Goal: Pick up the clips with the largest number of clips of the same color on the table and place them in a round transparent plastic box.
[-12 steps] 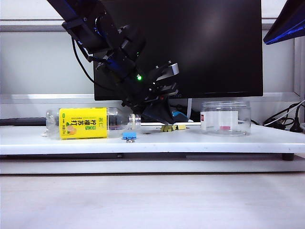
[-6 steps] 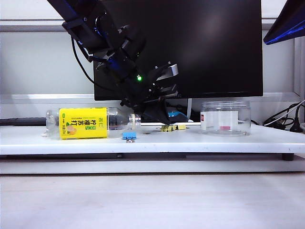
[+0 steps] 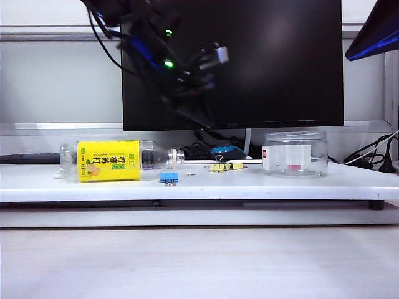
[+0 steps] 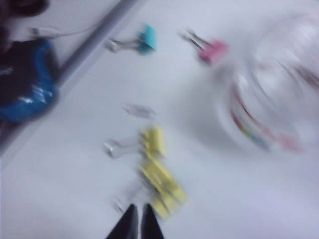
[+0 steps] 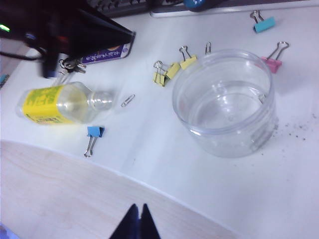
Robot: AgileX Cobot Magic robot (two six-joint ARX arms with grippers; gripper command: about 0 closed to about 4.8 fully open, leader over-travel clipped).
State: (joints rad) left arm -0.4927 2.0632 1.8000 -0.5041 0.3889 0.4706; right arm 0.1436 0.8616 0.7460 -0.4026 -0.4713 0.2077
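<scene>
**Both hands empty, yellow clips on the tabletop**

The left hand (image 4: 137, 221) is in the air above the three yellow clips (image 4: 158, 172), and its fingers are together with nothing between them. In the exterior view this arm is a blurred dark shape high in front of the monitor (image 3: 262, 62).

The yellow clips (image 5: 172, 70) lie touching each other on the white tabletop (image 5: 149, 139), just beside the round transparent plastic box (image 5: 224, 102), which stands upright and holds no clip. A pink clip (image 5: 271, 62) lies near the box on its other side, and a teal clip (image 5: 263, 24) is further back.

The right hand (image 5: 137, 221) hangs over the front edge of the tabletop, fingers together and empty. A blue clip (image 5: 93, 133) lies near the neck of the lying bottle (image 5: 60, 104) with the yellow label.
</scene>
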